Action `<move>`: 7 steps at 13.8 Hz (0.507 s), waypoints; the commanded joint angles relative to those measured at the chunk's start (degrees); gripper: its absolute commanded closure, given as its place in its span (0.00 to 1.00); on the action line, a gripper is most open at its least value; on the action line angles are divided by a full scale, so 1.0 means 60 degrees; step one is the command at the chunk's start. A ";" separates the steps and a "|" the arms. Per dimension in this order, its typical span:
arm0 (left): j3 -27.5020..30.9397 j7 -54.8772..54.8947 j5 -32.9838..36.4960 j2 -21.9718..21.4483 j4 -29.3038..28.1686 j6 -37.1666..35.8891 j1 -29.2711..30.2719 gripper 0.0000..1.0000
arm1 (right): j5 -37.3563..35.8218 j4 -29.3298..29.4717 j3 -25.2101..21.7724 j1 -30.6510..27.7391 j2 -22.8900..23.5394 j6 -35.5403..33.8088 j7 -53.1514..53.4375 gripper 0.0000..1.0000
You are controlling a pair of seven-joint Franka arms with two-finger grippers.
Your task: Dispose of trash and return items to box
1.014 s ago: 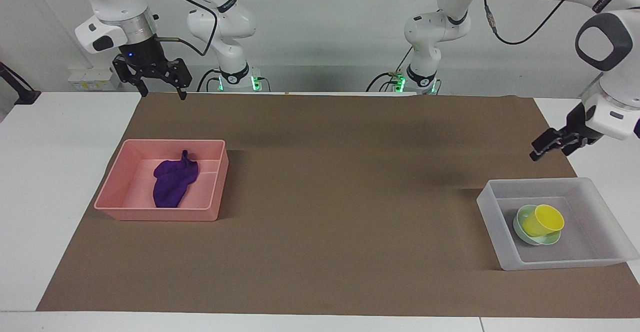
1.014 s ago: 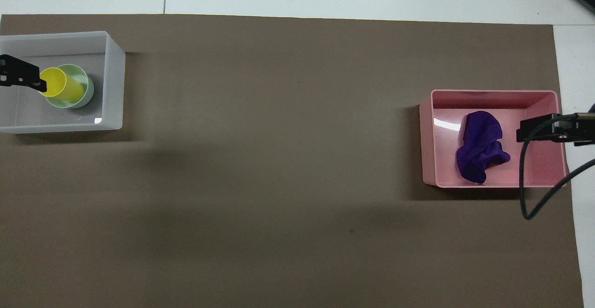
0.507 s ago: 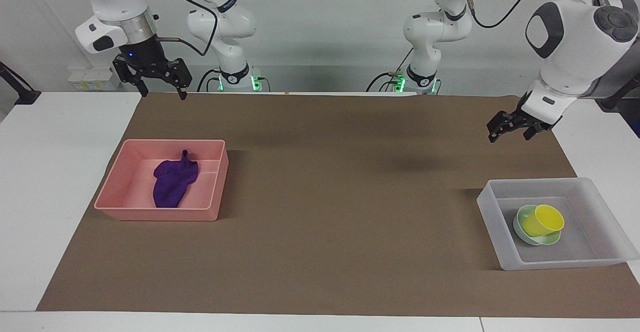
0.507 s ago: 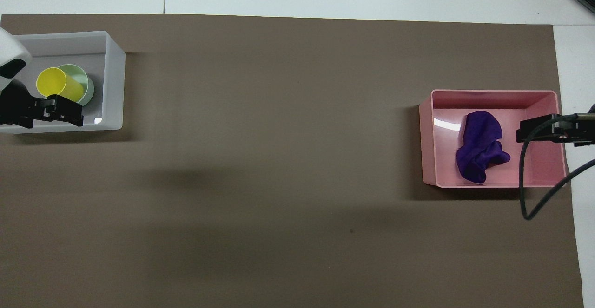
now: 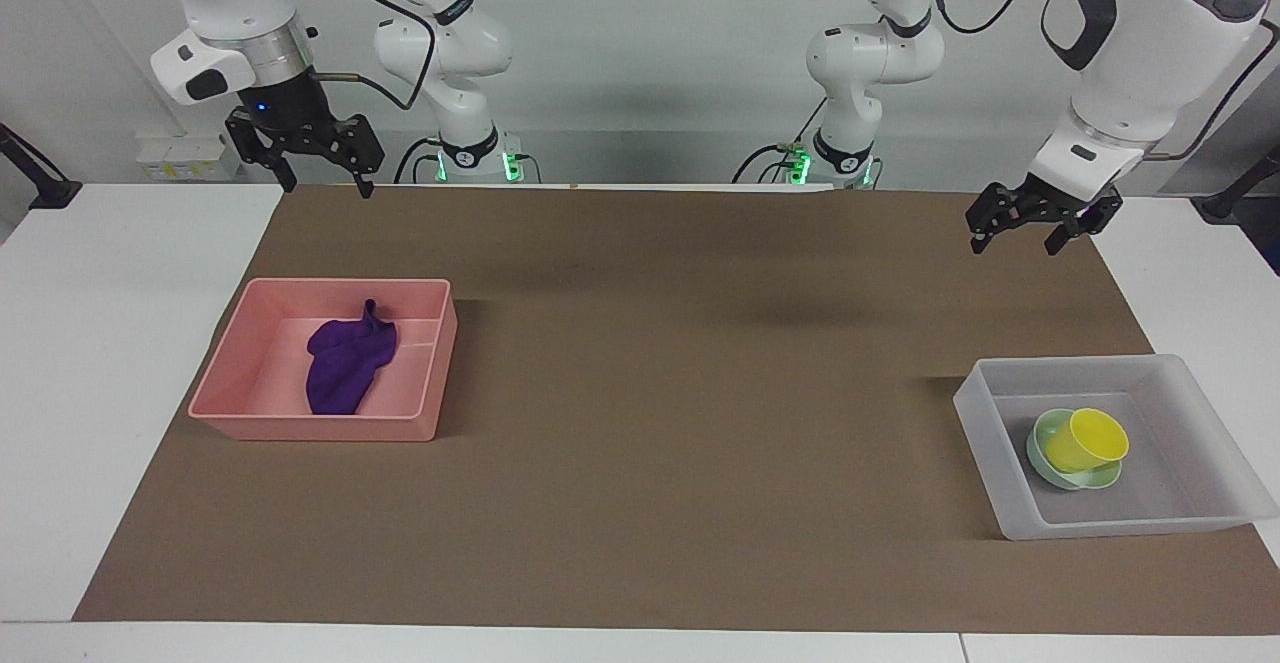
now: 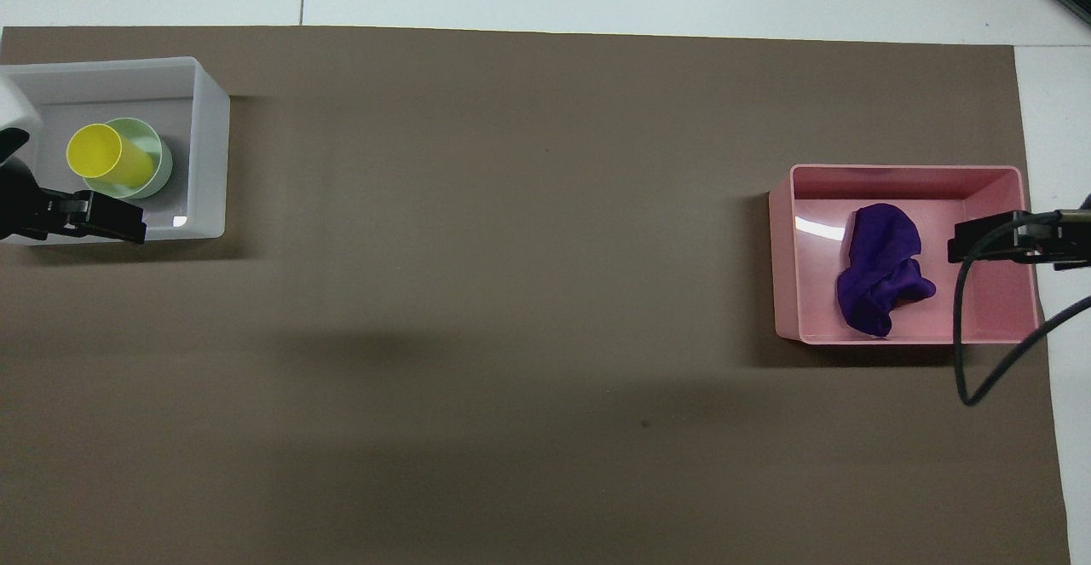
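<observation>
**Q:** Across the table, from the facing camera, what is showing?

**A:** Two white arms are standing at the top edge; the right gripper [image 5: 316, 182] is hanging over the brown mat's [image 5: 640, 503] edge by the robots, its fingers spread and holding nothing; the left gripper [image 5: 1016, 241] is hanging over the mat near the robots, likewise spread and empty. A pink bin [image 5: 232, 383] is sitting toward the right arm's end, with the purple cloth [image 5: 345, 368] lying crumpled on its floor; the clear box [image 5: 978, 403] is sitting toward the left arm's end, holding the green bowl [image 5: 1040, 438] with the yellow cup [image 5: 1090, 440] leaning tilted inside it.

**Q:** And from overhead?

**A:** The left gripper [image 6: 102, 217] is covering the clear box's [image 6: 209, 105] wall nearest the robots; the yellow cup [image 6: 106, 156] is resting in the green bowl [image 6: 152, 143]; the right gripper [image 6: 989, 238] is overlapping the pink bin's [image 6: 903, 175] edge beside the purple cloth [image 6: 882, 271]; a black cable [image 6: 961, 326] is looping down from it.
</observation>
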 commanded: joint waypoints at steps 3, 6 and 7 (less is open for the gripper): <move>0.0155 0.0092 0.0060 -0.0081 0.0167 -0.0564 -0.0112 0.00 | 0.0164 -0.0214 0.0057 -0.0151 -0.0212 -0.0112 -0.0297 0.00; 0.0156 0.0048 0.0060 -0.0096 0.0417 -0.0845 -0.0068 0.00 | 0.0164 -0.0214 0.0057 -0.0151 -0.0212 -0.0112 -0.0297 0.00; 0.0141 0.0048 0.0074 -0.0096 0.0447 -0.0845 -0.0053 0.00 | 0.0164 -0.0214 0.0057 -0.0151 -0.0212 -0.0112 -0.0297 0.00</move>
